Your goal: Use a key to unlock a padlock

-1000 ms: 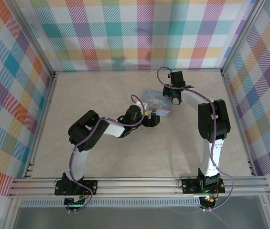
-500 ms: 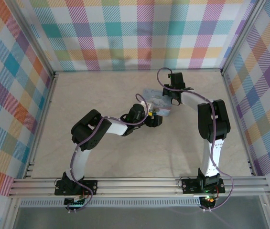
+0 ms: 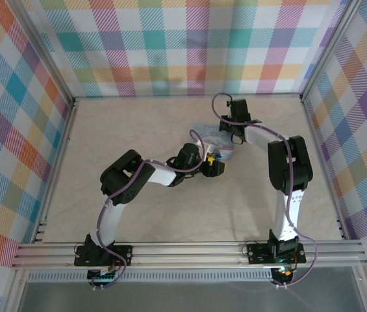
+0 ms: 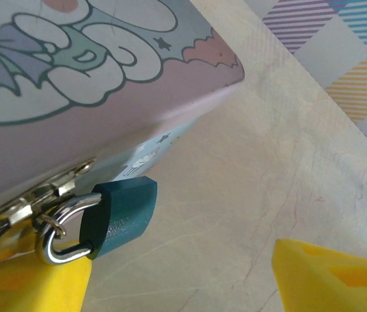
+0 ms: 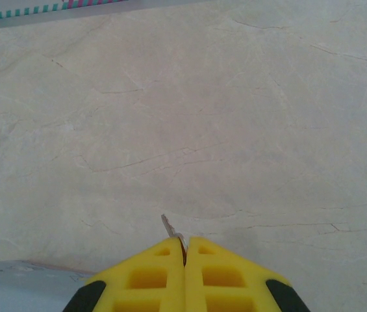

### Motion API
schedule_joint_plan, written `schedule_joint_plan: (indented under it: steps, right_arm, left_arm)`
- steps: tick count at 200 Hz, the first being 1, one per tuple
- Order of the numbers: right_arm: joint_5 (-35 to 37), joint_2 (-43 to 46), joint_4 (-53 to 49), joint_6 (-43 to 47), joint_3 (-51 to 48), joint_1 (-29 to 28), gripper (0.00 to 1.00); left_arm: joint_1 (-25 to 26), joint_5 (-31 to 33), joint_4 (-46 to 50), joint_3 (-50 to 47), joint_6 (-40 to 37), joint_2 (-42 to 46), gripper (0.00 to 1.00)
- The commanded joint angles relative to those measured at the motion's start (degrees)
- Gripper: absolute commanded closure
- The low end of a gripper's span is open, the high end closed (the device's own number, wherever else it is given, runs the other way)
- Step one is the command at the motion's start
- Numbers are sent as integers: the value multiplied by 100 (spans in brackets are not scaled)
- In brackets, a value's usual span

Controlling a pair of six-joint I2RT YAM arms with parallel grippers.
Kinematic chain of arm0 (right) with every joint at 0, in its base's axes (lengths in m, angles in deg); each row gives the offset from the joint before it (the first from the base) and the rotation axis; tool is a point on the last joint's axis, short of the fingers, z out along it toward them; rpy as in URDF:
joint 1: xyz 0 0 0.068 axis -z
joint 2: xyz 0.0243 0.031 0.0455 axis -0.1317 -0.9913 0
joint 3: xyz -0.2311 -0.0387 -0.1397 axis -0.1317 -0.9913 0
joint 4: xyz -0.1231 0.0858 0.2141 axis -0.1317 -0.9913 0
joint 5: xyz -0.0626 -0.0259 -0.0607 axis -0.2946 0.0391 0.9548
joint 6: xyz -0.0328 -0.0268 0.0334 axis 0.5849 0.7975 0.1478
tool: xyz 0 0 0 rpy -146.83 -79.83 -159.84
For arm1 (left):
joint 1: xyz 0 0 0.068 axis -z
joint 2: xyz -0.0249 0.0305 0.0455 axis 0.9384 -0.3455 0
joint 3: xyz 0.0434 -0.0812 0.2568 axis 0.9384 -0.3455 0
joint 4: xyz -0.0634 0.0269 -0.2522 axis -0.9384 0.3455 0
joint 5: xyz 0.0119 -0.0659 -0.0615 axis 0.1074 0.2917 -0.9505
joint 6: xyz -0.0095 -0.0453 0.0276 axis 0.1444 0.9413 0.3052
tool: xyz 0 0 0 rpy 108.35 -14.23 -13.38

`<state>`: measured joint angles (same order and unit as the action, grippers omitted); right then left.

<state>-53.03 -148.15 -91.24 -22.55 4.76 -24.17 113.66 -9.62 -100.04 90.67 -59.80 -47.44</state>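
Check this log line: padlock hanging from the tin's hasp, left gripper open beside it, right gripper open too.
Wrong on the right gripper: it is shut on the key, whose tip pokes out between the fingers in the right wrist view. The rest holds: padlock hanging from the hasp of the tin, left gripper open beside it.

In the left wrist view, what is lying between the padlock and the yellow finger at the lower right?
Nothing lies there. In the left wrist view, bare table runs from the padlock to that finger.
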Motion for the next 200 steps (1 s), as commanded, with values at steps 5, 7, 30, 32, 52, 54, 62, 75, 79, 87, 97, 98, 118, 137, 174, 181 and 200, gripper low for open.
schedule_joint_plan:
  steps: [5, 7, 30, 32, 52, 54, 62, 75, 79, 87, 97, 98, 118, 137, 174, 181, 200]
  right_arm:
    - [-478, 17, -682, -154, -250, -198, 100]
    - [-476, 18, -685, -157, -255, -198, 100]
    - [-475, 75, -681, -147, -279, -206, 100]
    - [-478, 79, -684, -147, -282, -200, 100]
    - [-485, 128, -656, -151, -312, -205, 100]
    - [-487, 132, -661, -154, -315, -204, 100]
    - [-504, 165, -637, -154, -331, -202, 100]
    - [-514, 209, -618, -164, -361, -207, 100]
    - [-506, 227, -612, -160, -369, -212, 100]
    - [-504, 261, -586, -164, -393, -210, 100]
    - [-494, 282, -586, -164, -398, -211, 100]
    - [-491, 287, -592, -164, -393, -212, 100]
    - [-522, 300, -599, -164, -383, -212, 100]
    - [-535, 291, -589, -198, -380, -204, 100]
    - [-540, 343, -589, -200, -383, -206, 100]
    - [-536, 352, -598, -191, -383, -205, 100]
    - [-540, 386, -607, -168, -397, -210, 100]
  left_arm:
    - [172, 105, -435, -185, 418, -66, 19]
    - [167, 142, -468, -206, 455, -57, 18]
    - [-4, 257, -550, -360, 855, -38, 16]
    - [-16, 261, -528, -362, 864, -37, 16]
    - [-72, 311, -416, -423, 905, -24, 16]
    - [-83, 325, -400, -424, 913, -16, 16]
    - [-91, 442, -300, -441, 957, 10, 16]
    - [-99, 690, -201, -498, 1089, 58, 17]
    - [-101, 775, -174, -532, 1127, 82, 17]
    - [-99, 957, -167, -612, 1203, 114, 17]
    - [-111, 1185, -253, -749, 1345, 159, 16]
    - [-109, 1216, -262, -767, 1359, 164, 16]
    - [-169, 1107, -669, -965, 1474, 171, 14]
    - [-189, 738, -835, -886, 1490, 119, 22]
    - [-232, 613, -498, -721, 1391, 103, 41]
    - [-251, 583, -481, -711, 1394, 90, 44]
    - [-287, 583, -416, -696, 1431, 49, 52]
